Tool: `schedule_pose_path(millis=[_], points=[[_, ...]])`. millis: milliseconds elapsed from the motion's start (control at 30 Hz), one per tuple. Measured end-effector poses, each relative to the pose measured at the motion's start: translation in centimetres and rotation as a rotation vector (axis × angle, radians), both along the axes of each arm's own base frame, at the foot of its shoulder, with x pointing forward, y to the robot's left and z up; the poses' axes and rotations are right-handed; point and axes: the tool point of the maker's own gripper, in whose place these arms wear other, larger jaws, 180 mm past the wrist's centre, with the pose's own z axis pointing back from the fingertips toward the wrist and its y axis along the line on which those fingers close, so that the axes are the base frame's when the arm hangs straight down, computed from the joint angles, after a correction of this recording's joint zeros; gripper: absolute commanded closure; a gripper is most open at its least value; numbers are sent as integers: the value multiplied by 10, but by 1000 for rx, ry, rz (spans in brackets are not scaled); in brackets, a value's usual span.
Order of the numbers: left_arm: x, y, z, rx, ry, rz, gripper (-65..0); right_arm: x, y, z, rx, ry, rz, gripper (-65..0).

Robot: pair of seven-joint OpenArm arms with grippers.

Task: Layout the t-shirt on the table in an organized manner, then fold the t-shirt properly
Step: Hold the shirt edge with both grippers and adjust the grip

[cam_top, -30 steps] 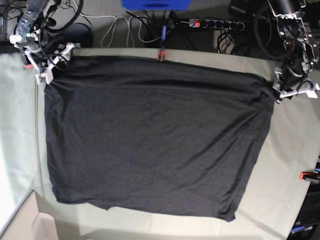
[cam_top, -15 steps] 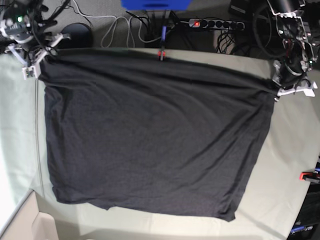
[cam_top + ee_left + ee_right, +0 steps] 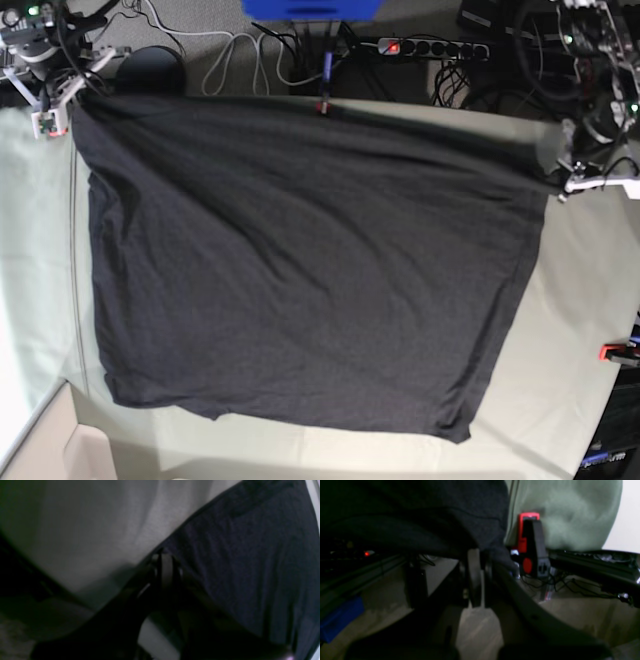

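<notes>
The dark charcoal t-shirt (image 3: 300,260) lies spread over the pale grey-green table (image 3: 575,330), its far edge pulled up and taut. My right gripper (image 3: 70,98) is at the far left corner, shut on the shirt's edge; the right wrist view shows its fingers (image 3: 473,575) pinching dark cloth (image 3: 420,517) above the table's back edge. My left gripper (image 3: 562,183) is at the far right corner, shut on the shirt's hem; in the left wrist view its fingers (image 3: 163,566) clamp the dark fabric (image 3: 237,562) over the table cloth (image 3: 100,530). No graphic shows.
A red-orange clamp (image 3: 322,105) sits at the back edge, partly under the shirt, and another (image 3: 612,351) at the right edge; the right wrist view shows one clamp (image 3: 528,537) close by. Behind the table are cables, a power strip (image 3: 430,47) and a blue box (image 3: 310,8).
Both grippers have shut on the shirt's far corners and drawn them up and back. The far edge has stretched straight and now reaches the back clamp.
</notes>
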Motion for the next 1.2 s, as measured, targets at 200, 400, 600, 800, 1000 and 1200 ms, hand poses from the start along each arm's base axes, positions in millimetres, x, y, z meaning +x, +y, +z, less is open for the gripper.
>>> schedule_pose_path(millis=[200, 400, 600, 800, 1000, 1200], points=[[-4, 22, 20, 31, -49, 71, 0, 1, 0, 0, 0, -3, 1, 0], [-9, 9, -2, -1, 7, 48, -2, 4, 8, -2, 10, 0, 25, 0], [-22, 0, -12, -17, 41, 32, 0, 6, 11, -3, 17, -3, 30, 0], [-21, 29, 14, 25, -21, 104, 0, 8, 11, -2, 16, -9, 32, 0], [-4, 38, 44, 68, -101, 109, 0, 43, 22, 5, 26, -78, 91, 0], [13, 31, 55, 77, -144, 89, 0, 69, 29, 12, 32, -132, 116, 0]])
